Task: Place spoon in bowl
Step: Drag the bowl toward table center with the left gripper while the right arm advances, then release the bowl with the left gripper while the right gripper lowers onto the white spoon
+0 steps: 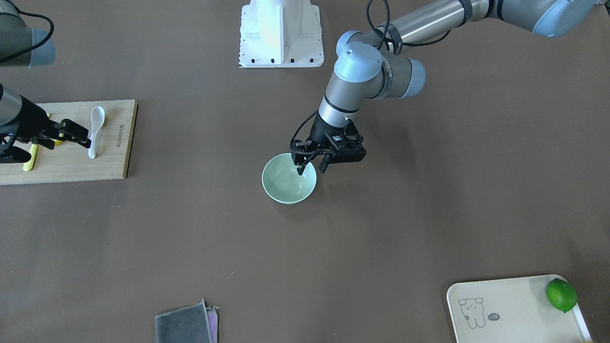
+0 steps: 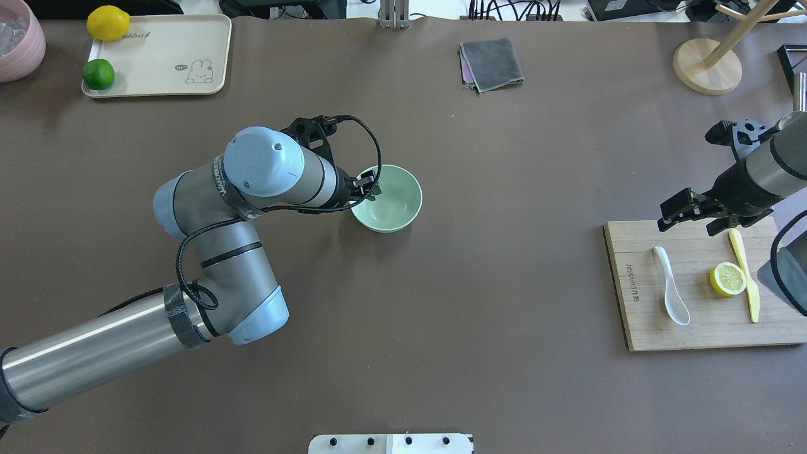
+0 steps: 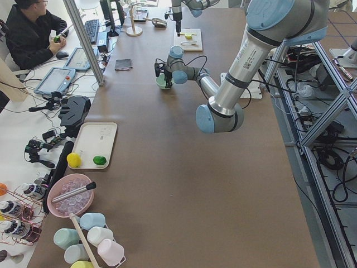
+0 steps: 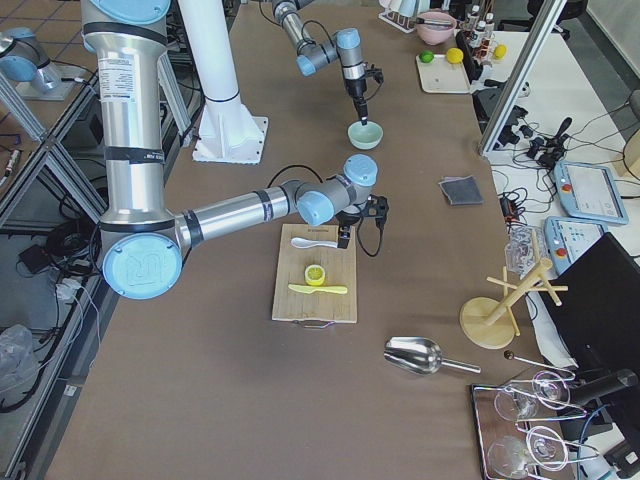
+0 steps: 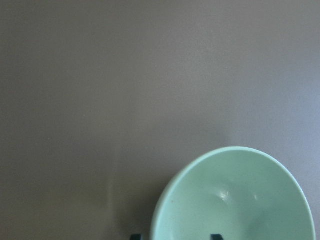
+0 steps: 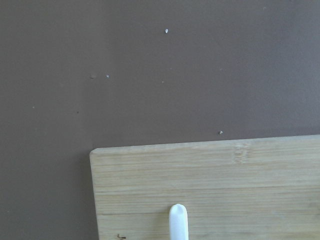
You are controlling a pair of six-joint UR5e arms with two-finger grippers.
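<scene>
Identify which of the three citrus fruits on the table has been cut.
The lemon half on the wooden cutting board, cut face up between the white spoon and yellow knife. The lemon and lime on the tray are whole.

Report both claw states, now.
Left claw: open, straddling the bowl rim.
Right claw: open, empty, by the spoon.

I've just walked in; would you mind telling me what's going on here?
The spoon lies on the board, not yet picked up. The right gripper hovers open over the board, near the spoon's handle. The left gripper, open, straddles the rim of the empty bowl mid-table, one finger inside.
</scene>
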